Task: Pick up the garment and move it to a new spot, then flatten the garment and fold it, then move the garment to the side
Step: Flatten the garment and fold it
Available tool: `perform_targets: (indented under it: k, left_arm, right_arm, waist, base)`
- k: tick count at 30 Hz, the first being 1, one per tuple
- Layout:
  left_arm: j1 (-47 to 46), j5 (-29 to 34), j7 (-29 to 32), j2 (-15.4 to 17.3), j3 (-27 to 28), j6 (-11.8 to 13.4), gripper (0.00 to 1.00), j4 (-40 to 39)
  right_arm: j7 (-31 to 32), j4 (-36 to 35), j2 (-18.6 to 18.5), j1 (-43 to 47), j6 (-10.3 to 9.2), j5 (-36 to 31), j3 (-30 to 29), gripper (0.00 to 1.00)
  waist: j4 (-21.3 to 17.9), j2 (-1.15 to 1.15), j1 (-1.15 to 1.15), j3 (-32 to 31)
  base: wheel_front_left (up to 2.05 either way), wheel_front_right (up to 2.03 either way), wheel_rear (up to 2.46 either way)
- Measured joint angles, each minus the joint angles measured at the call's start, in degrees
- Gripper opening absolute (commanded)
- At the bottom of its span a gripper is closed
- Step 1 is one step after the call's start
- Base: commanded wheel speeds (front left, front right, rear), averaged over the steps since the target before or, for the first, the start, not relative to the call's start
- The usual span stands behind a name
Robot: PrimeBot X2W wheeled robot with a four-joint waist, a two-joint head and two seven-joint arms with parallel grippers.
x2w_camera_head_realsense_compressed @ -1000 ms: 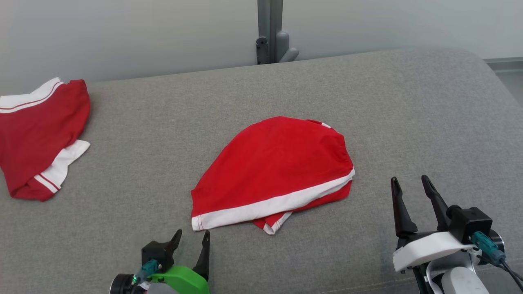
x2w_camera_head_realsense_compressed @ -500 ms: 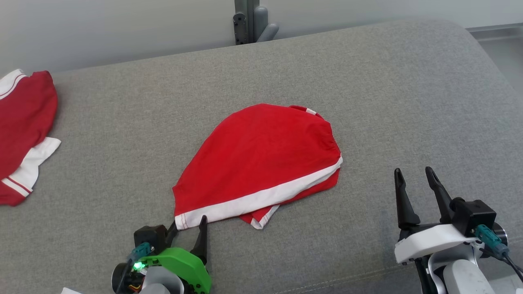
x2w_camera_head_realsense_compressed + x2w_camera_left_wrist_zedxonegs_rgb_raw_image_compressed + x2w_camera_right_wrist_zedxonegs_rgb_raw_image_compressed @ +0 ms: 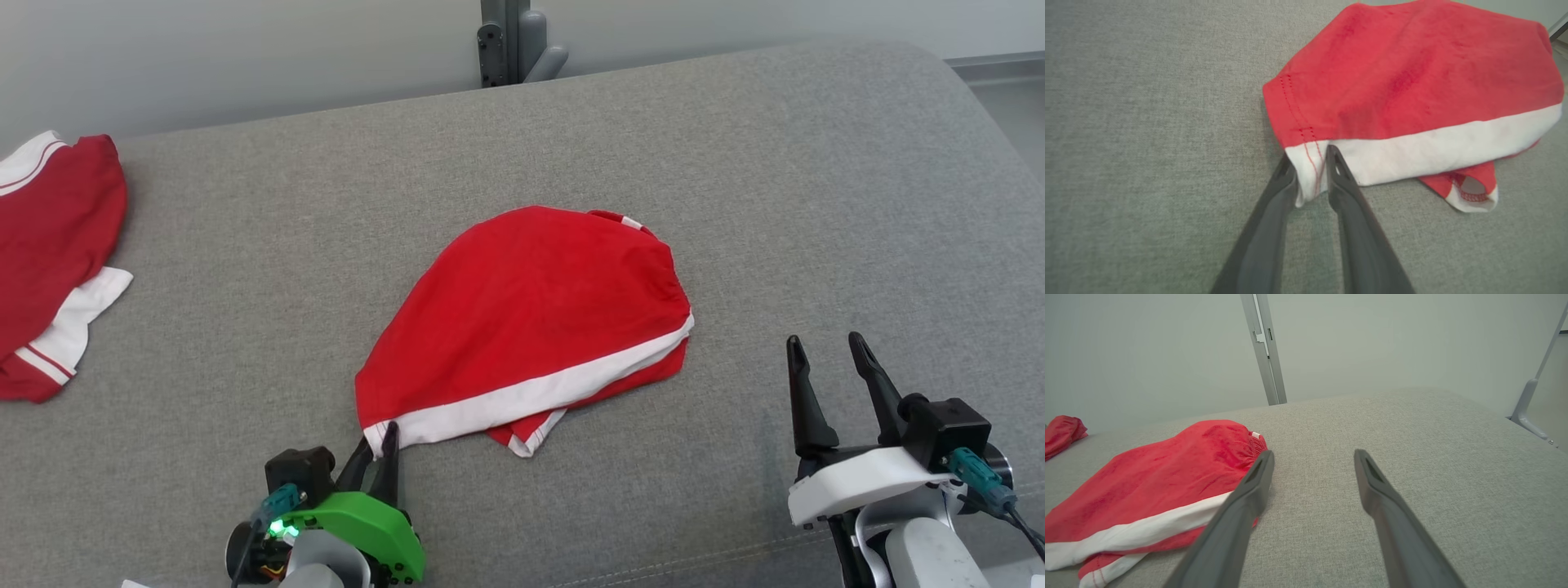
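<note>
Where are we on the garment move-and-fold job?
Done: nothing yet. The red garment lies rumpled on the grey cushion, not flattened or folded.
In hand: the pickup. The left tool pinches the garment's white-banded corner, while the right tool stands open, apart from the cloth.
Left: lift and relocate, flatten, fold, move aside.

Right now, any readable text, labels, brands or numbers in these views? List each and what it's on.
No readable text anywhere.
On the red garment: no print; a white tag at its gathered edge is too small to read.
On the darker red garment: white stripes, no lettering.
On the left gripper and right gripper: no markings visible.
</note>
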Motion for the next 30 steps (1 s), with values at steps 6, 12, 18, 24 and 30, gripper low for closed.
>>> perform_targets:
  k: [6,12,18,24,30]
  left_arm:
    - [0.71,0.32,-0.05,0.02,1.04,0.24,0.0,-0.83]
    - [1.07,2.46,-0.07,1.19,4.16,2.56,0.0,-3.56]
    - [1.1,3.98,-0.07,1.89,6.75,3.44,0.0,-5.11]
    - [1.0,5.78,-0.07,1.83,8.05,3.38,0.0,-5.06]
    - [-0.41,6.97,-0.07,1.46,8.81,2.93,0.0,-5.04]
  right_arm:
    - [0.0,2.2,-0.01,-0.16,0.0,-0.51,0.36,1.0]
    - [0.0,8.01,-0.98,-3.49,0.0,-2.87,3.09,1.0]
    - [0.0,14.85,-4.82,-8.05,0.01,-2.11,10.89,1.0]
    - [-0.01,20.75,-7.84,-13.95,0.01,1.7,19.82,1.0]
    - [-0.01,25.35,-9.46,-20.63,0.01,5.61,28.21,1.0]
  waist:
    - [0.3,0.0,0.0,-0.08]
    - [0.73,0.0,0.0,0.05]
    - [1.69,0.0,0.0,0.45]
    - [2.41,0.0,0.0,1.46]
    - [3.31,0.0,0.0,3.52]
  base:
    - [0.0,0.0,0.0]
    - [0.0,0.0,0.0]
    - [0.0,0.0,0.0]
    - [0.0,0.0,0.0]
    - [0.0,0.0,0.0]
